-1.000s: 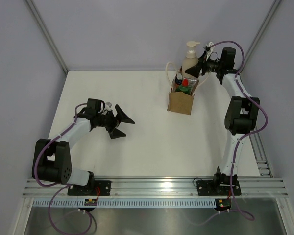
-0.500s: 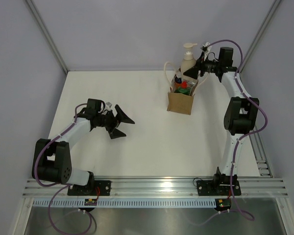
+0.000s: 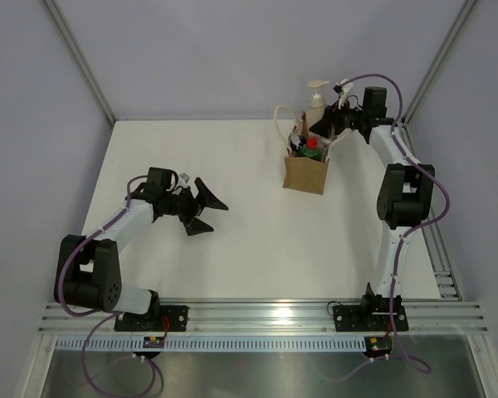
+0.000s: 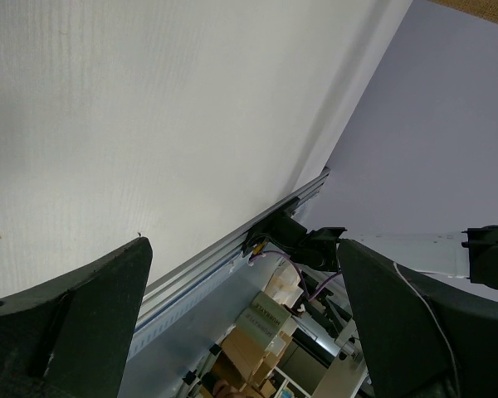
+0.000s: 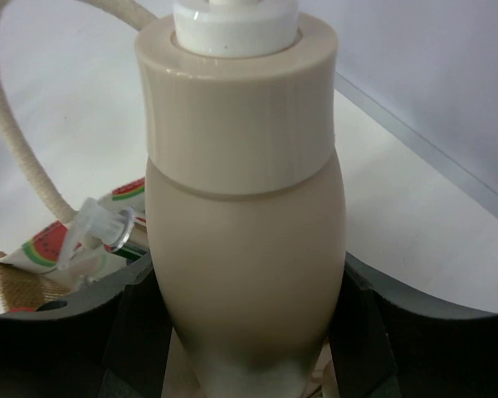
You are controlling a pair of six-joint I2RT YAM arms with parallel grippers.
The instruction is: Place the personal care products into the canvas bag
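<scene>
The tan canvas bag (image 3: 306,172) stands upright at the back right of the table, one cream handle (image 3: 280,121) looped up at its left. My right gripper (image 3: 328,126) is shut on the beige pump bottle (image 3: 316,106) and holds it upright over the bag's far side, its lower part inside the opening. The bottle fills the right wrist view (image 5: 245,215). A red cap (image 3: 312,143) and other items show inside the bag. A silver-white tube with a clear cap (image 5: 95,240) lies in the bag beside the bottle. My left gripper (image 3: 206,212) is open and empty above the table's left-middle.
The white table (image 3: 232,249) is bounded by grey walls at the back and sides. A metal rail (image 3: 266,315) runs along the near edge, also seen in the left wrist view (image 4: 224,257). The right arm (image 3: 398,207) stands along the right edge.
My right gripper has lowered the pump bottle toward and into the bag's opening. The left arm has not moved.
</scene>
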